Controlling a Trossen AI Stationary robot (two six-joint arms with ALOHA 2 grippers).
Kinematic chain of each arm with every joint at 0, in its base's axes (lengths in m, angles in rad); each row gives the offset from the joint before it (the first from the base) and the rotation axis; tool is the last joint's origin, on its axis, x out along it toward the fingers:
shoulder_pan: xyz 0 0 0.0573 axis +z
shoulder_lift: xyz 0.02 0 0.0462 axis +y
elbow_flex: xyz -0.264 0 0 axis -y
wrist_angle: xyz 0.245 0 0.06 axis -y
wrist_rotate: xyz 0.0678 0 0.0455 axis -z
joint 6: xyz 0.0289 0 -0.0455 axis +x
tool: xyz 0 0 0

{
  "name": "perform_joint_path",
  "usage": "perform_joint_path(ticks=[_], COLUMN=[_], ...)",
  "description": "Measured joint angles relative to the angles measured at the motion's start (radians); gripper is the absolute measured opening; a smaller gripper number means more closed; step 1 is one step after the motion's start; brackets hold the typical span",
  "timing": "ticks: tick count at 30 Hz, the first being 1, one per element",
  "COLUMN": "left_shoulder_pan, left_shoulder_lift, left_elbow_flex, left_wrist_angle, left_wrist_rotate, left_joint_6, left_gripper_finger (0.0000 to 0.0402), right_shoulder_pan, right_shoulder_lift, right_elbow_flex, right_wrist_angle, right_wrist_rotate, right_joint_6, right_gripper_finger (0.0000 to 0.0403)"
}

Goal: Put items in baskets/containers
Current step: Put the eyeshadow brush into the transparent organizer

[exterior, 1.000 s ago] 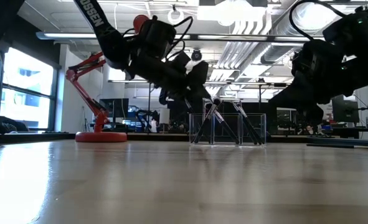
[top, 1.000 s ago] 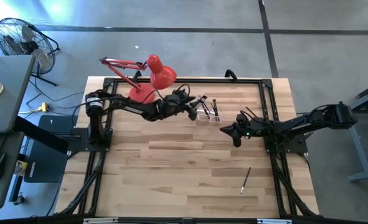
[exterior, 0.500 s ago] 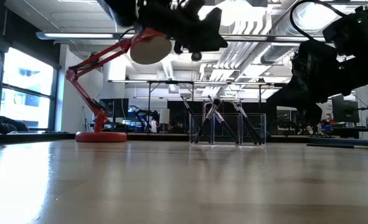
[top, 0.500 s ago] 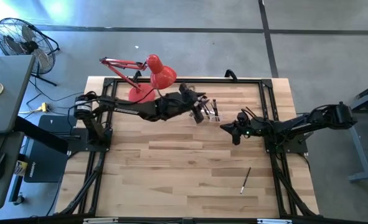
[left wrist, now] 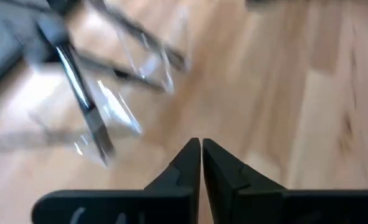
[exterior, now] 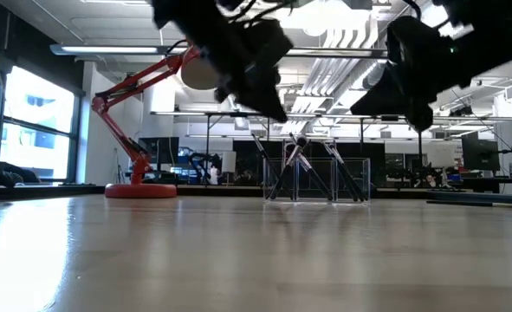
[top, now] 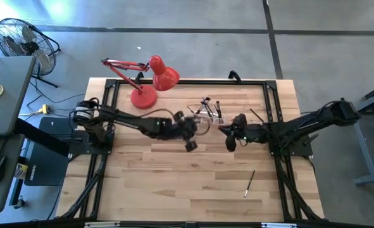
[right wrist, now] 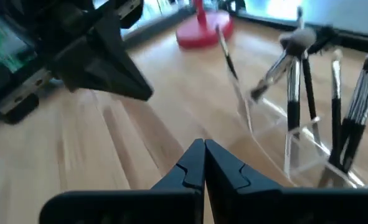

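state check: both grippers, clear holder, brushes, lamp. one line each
left gripper: jaws shut, empty, above the table beside the holder.
right gripper: jaws shut, empty, on the holder's other side.
clear holder: upright on the table, brushes inside.
brushes in holder: leaning at angles, tips up.
loose brush: lying flat on the table, away from the holder.
red lamp: standing on its base at the table's far edge.

The left pincer [top: 191, 146] has withdrawn from the clear holder [top: 210, 114] and closed.
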Motion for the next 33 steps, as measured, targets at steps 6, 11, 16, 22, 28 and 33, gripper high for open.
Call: perform_joint_path(ticks=[6, 11, 16, 22, 28, 33], left_shoulder_pan=[-0.098, -0.175, -0.215, -0.221, -0.219, -0.218], left_shoulder_lift=[-0.018, -0.017, -0.017, -0.017, -0.017, -0.017], left_elbow_flex=[-0.101, -0.115, -0.117, -0.117, -0.117, -0.117], left_wrist_angle=[0.008, 0.01, -0.002, -0.007, -0.003, 0.008], left_wrist_rotate=[0.026, -0.003, -0.038, -0.035, -0.029, -0.029], left_joint_6=[-0.093, -0.12, -0.12, -0.119, -0.117, -0.111], left_gripper_finger=[0.0004, 0.0002, 0.0002, 0.0001, 0.0001, 0.0001], right_shoulder_pan=[0.104, 0.177, 0.225, 0.321, 0.404, 0.437], right_shoulder_lift=[0.051, 0.16, 0.281, 0.371, 0.447, 0.509], right_elbow_flex=[0.261, 0.482, 0.621, 0.619, 0.602, 0.602], right_wrist_angle=[-0.621, -1.135, -1.462, -1.466, -1.448, -1.393], right_wrist_rotate=[-0.009, -0.143, -0.396, -0.517, -0.611, -0.631], right_joint_6=[0.139, 0.438, 0.892, 1.27, 1.429, 1.493], right_gripper_finger=[0.0, 0.0, 0.0, 0.0001, 0.0024, 0.0062])
